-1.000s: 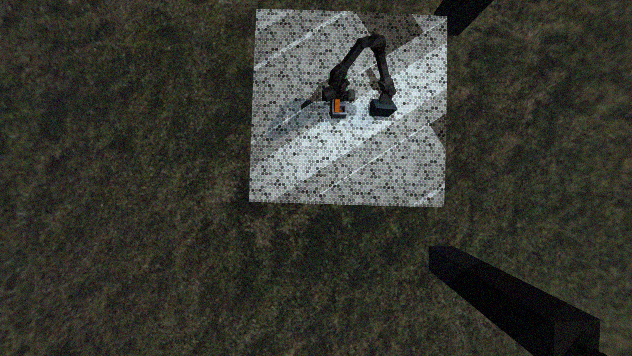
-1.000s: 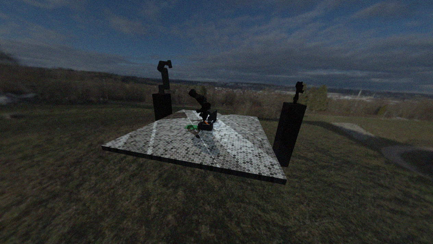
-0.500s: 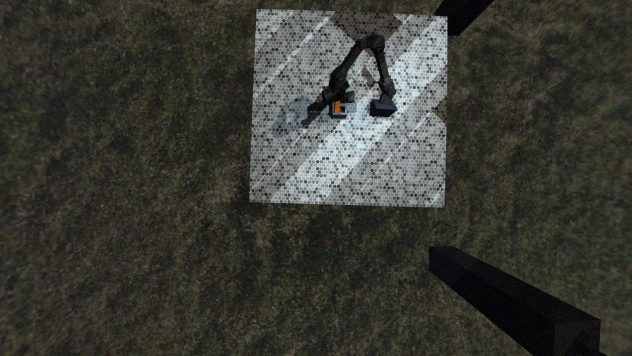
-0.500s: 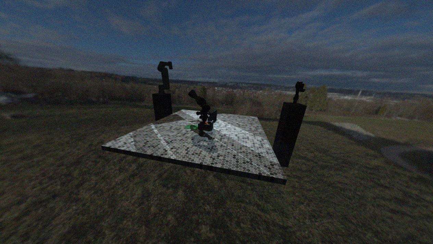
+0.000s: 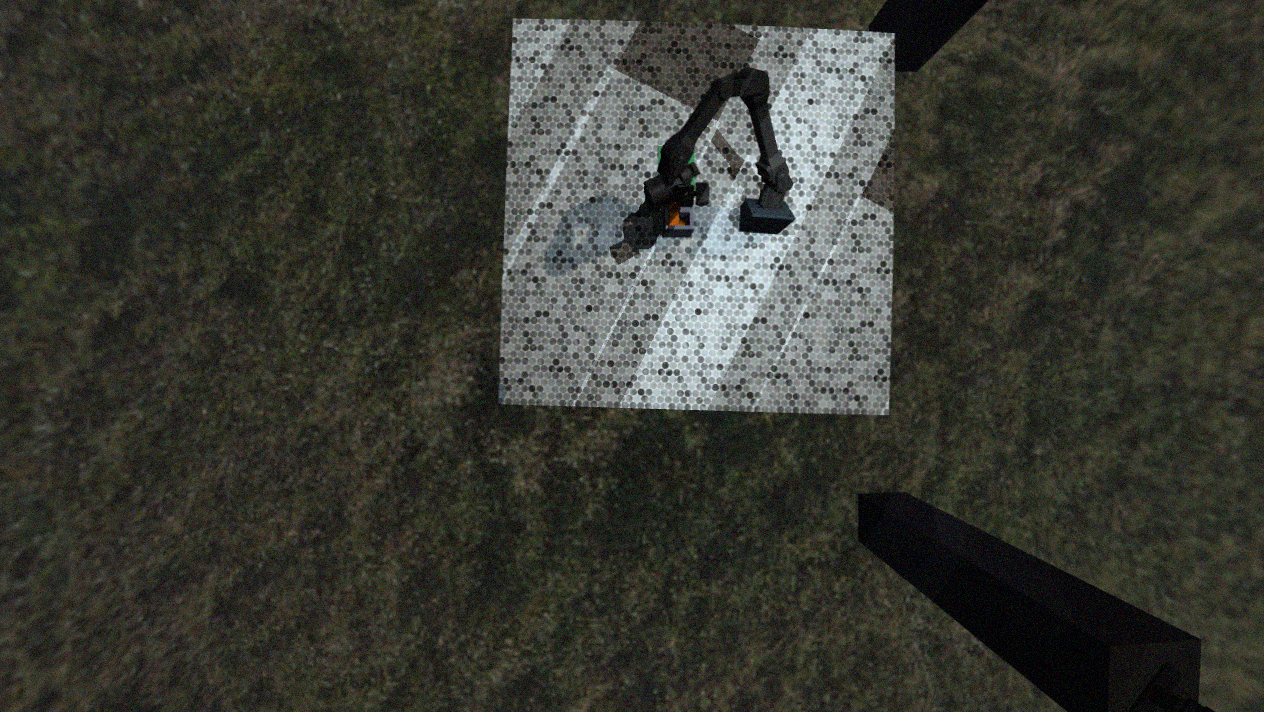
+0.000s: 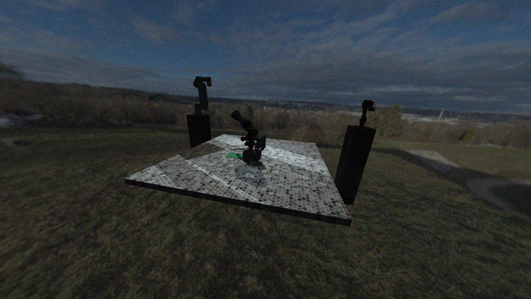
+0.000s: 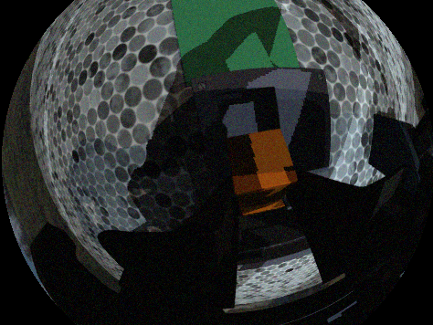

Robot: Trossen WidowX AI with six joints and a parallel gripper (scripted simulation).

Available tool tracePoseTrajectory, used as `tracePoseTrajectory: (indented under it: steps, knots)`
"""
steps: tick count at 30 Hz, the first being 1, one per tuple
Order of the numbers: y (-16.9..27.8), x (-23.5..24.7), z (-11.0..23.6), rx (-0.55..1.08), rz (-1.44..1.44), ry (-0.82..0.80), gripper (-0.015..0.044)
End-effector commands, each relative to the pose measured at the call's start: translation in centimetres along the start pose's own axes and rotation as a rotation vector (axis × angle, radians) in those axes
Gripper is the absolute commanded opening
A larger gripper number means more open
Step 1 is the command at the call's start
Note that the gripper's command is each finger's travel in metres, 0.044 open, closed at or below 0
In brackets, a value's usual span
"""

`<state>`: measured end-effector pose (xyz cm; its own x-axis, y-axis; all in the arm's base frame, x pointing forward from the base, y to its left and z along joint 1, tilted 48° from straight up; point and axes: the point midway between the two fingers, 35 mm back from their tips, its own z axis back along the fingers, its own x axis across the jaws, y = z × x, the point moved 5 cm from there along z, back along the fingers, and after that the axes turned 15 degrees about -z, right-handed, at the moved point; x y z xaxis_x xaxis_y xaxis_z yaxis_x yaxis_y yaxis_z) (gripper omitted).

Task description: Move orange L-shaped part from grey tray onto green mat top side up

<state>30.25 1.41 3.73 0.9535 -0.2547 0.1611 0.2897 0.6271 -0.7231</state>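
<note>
The orange L-shaped part (image 7: 263,170) (image 5: 678,214) sits in the grey tray (image 7: 290,99) (image 6: 253,161) with its near end tipped up out of the pocket. My gripper (image 7: 257,177) (image 5: 673,212) is down over the tray, with a dark finger close on each side of the raised orange end, and it is shut on that end. The green mat (image 7: 209,13) (image 6: 233,155) lies just beyond the tray, partly under the arm's shadow. In the top and exterior views the arm hides most of the tray and the part.
The arm's base (image 5: 765,214) stands on the speckled platform (image 5: 707,336) (image 6: 289,189) to the right of the tray. Black camera pillars (image 6: 198,128) (image 6: 353,163) (image 5: 1017,592) stand at the platform's edges, on grass.
</note>
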Motion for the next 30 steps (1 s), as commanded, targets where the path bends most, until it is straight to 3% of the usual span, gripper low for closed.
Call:
tracePoseTrajectory:
  steps: [1, 6, 30]
  knots:
    - [0.0, 0.0, 0.0, 0.001, -0.002, 0.000, 0.0102]
    - [0.0, 0.0, 0.0, 0.001, -0.002, 0.000, 0.0000]
    - [0.0, 0.0, 2.8, -0.003, 0.003, 0.003, 0.0000]
